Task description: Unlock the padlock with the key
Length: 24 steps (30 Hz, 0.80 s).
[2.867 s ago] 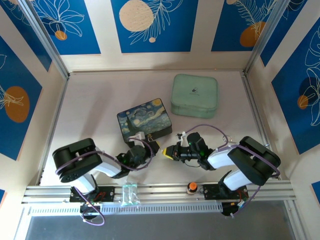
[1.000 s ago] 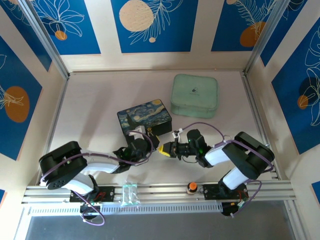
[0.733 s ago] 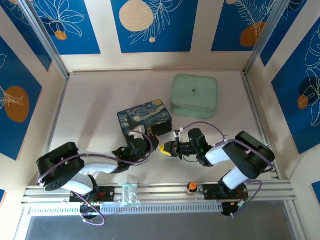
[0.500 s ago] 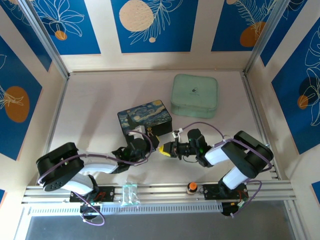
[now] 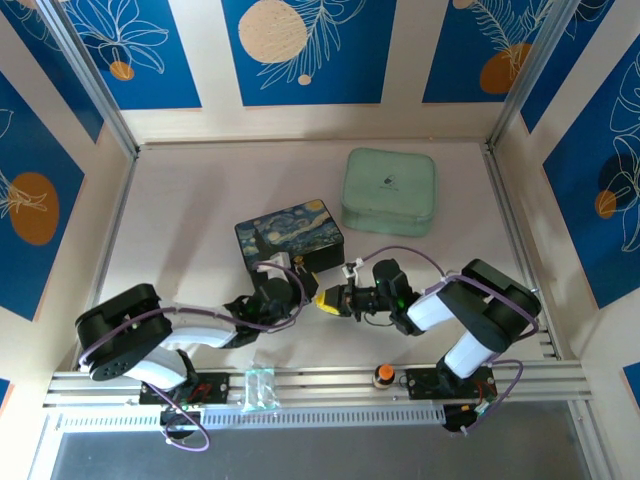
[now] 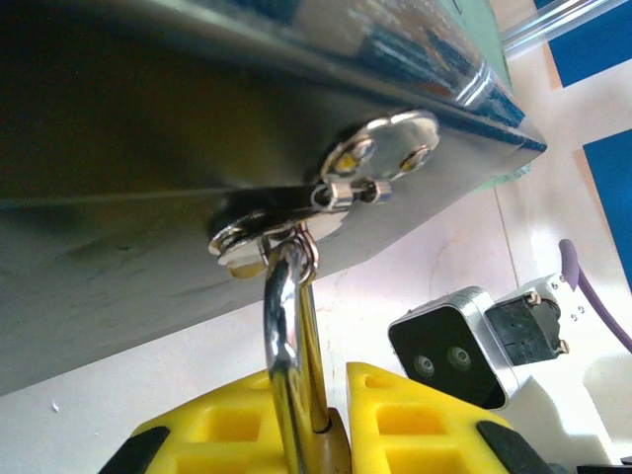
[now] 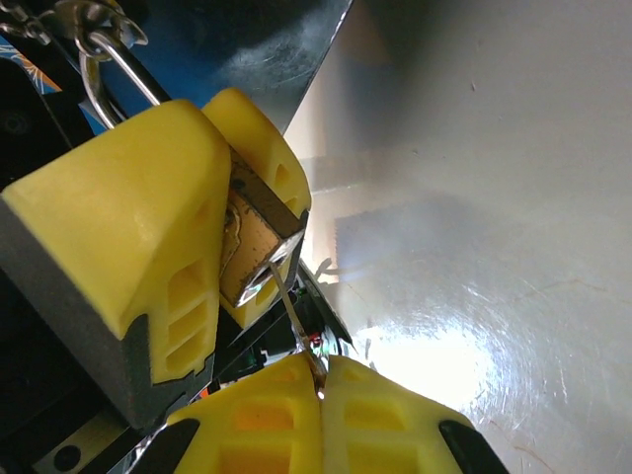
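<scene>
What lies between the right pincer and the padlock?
The key: in the right wrist view, its thin blade runs from the shut right pincer up to the padlock.

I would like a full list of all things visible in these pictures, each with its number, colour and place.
painted box: one, dark starry-night print, centre of the top view
green box: one, pale green, behind it, to the right
padlock: one, brass, silver shackle through the painted box's hasp
key: one, silvery, tip at the padlock's base
knob: one, orange-red, on the near rail
clear plastic piece: one, transparent, same rail, left of knob
left gripper: one, yellow fingers, shut on the padlock
right gripper: one, yellow fingers, shut on the key
</scene>
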Available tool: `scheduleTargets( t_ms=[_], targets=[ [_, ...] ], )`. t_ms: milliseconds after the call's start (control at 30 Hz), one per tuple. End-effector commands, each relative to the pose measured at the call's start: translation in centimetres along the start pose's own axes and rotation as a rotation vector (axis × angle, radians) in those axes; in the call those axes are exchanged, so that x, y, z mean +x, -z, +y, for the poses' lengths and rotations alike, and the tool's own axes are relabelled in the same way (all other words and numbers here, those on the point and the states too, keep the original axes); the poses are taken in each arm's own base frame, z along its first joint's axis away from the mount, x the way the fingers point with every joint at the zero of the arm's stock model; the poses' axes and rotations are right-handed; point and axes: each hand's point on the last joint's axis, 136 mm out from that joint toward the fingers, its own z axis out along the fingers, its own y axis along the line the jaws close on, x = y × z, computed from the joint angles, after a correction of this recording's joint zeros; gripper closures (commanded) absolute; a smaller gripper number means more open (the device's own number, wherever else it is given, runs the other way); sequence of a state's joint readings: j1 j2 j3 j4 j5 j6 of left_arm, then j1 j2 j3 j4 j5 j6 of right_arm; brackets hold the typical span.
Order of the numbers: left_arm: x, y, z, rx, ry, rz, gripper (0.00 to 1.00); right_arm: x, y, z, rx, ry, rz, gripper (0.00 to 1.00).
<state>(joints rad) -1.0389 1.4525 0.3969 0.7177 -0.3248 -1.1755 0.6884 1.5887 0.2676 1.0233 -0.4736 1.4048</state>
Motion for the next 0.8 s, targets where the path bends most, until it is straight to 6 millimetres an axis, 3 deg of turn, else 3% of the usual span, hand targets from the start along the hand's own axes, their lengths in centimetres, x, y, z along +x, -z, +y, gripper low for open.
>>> scheduleTargets(
  t_ms=[0,167,333,767],
  targets=[
    [2.6,1.1,-4.7,0.194,0.004,0.147,1.0,-2.7,0.6,2.6,-0.067,0.066,-0.091,1.0],
    [2.8,1.5,-4.2,0.183,-0.003,0.158,1.0,-2.8,0.9,2.2,-0.073,0.048,-0.063,1.0],
    [3.0,1.3,-4.5,0.209,0.003,0.16,1.0,-3.0,0.5,3.1,-0.137,0.037,-0.055,1.0],
    [3.2,1.3,-4.5,0.238,0.01,0.153,1.0,-3.4,0.3,1.7,-0.127,-0.011,-0.065,1.0]
  ],
)
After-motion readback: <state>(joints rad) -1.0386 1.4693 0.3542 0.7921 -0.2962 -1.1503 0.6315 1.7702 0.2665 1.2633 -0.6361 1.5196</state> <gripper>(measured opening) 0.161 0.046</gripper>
